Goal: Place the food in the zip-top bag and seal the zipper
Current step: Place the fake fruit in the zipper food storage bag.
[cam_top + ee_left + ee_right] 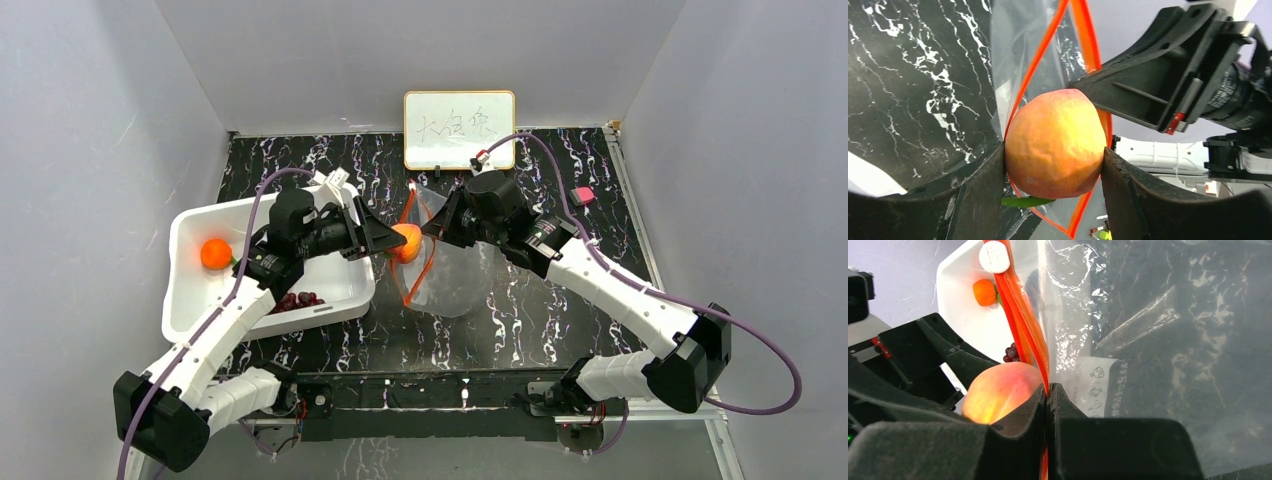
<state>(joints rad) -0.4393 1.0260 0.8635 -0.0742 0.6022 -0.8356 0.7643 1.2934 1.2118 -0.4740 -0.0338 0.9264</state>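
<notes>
An orange-yellow peach-like fruit (pixel 1055 145) is pinched between my left gripper's (pixel 1054 152) two fingers, right at the open mouth of the zip-top bag (pixel 452 280). The red-orange zipper (pixel 1040 50) loops around the fruit. My right gripper (pixel 1048 390) is shut on one zipper edge (pixel 1020 315), holding the mouth up beside the fruit (pixel 998 392). In the top view my left gripper (pixel 400 243) and right gripper (pixel 437 230) meet at the bag mouth. More food lies in the white bin (pixel 195 310): an orange fruit (pixel 214 253) and a dark grape bunch (pixel 296 300).
A small whiteboard (pixel 459 130) leans on the back wall behind the bag. A pink object (pixel 581 194) lies at the right table edge. The zipper's white slider (pixel 994 256) sits at the far end of the strip.
</notes>
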